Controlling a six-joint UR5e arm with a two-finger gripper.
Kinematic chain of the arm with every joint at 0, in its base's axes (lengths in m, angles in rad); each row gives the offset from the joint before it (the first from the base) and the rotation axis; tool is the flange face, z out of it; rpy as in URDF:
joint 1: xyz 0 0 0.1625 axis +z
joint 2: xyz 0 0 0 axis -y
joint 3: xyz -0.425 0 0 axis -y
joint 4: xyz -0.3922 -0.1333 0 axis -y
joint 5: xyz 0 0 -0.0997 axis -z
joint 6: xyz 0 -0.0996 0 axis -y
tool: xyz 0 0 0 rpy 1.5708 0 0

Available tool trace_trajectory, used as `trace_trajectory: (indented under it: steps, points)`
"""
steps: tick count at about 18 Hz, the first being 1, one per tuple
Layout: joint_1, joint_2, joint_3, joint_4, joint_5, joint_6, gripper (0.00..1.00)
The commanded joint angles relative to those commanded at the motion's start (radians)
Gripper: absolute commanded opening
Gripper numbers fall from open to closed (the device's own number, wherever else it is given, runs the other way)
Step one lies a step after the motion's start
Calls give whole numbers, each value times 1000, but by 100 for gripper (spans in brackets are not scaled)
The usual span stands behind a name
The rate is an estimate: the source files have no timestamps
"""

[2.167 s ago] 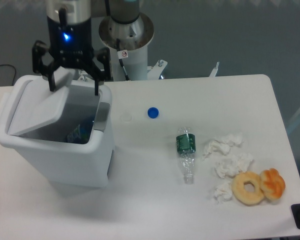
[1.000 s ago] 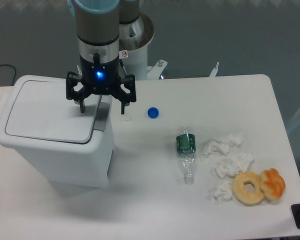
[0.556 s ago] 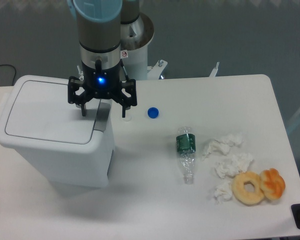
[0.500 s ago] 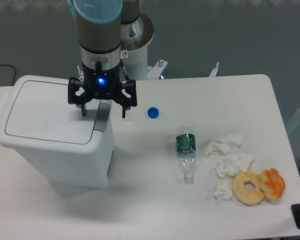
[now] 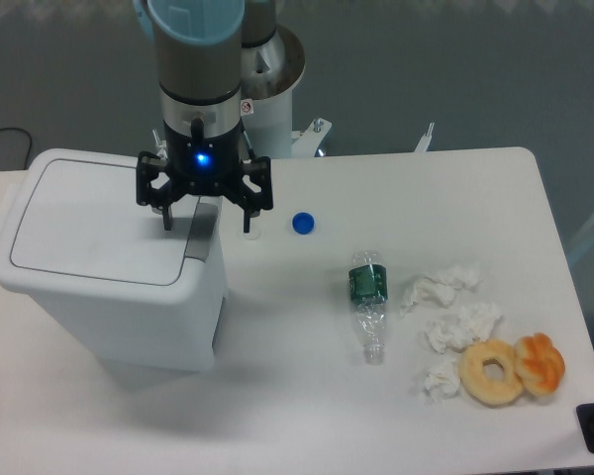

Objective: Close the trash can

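At 9 o'clock on the table [image 5: 307,396], the trash can [image 5: 109,267] sits with its lid [image 5: 94,233] lying flat, apparently shut. Over its 3 o'clock edge hangs the gripper [image 5: 205,223], jaws spread, holding nothing. Closing looks done; only withdrawal seems left.

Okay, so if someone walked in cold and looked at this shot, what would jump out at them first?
Probably the big white trash can at the left of the table, lid flat down, with the black gripper and its blue light hanging open over the can's right edge. Next, the litter to the right: a clear plastic bottle lying on its side, a blue cap, crumpled tissues, a donut and a bread roll.
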Motion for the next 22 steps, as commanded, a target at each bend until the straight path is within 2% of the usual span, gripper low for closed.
trace_trajectory:
  steps: [1,3,6,11,14,19,22]
  points:
    - [15,0,6,5,2,9,100]
    - [44,-2,6,3,5,111,100]
    - [146,-21,3,20,2,233,100]
    - [271,-106,5,80,6,394,100]
    - [340,-156,9,80,8,596,100]
    - [416,-228,28,95,20,852,100]
    - [469,-277,29,149,64,984,100]
